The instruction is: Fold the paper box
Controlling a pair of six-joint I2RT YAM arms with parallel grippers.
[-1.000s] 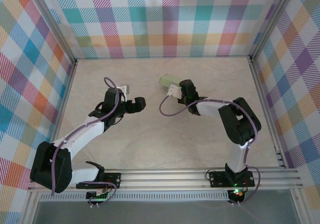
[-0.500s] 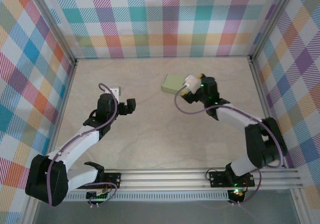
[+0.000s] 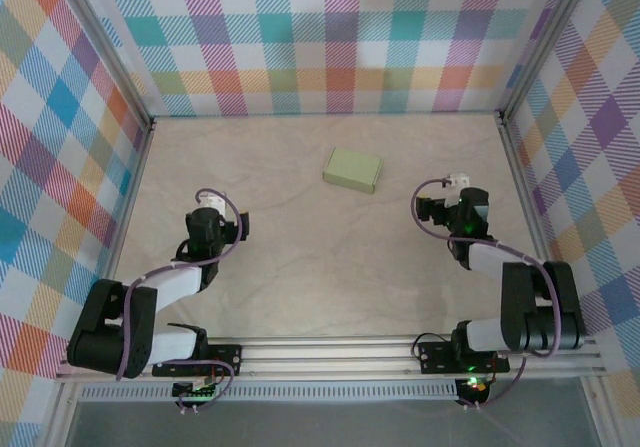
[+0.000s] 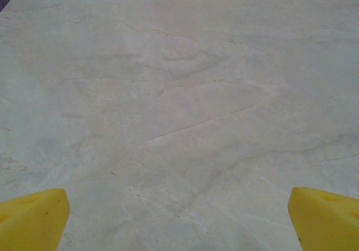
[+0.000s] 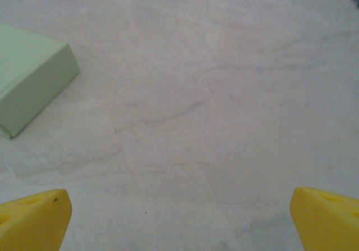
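At the far middle of the table (image 3: 300, 277), the one paper box (image 3: 352, 170) now lies alone as a closed, flat packet. The right gripper (image 5: 179, 220) has let it go and drawn back, and the left gripper (image 4: 179, 223) has retreated too. Both grippers stand spread wide and empty, so the folding looks finished.
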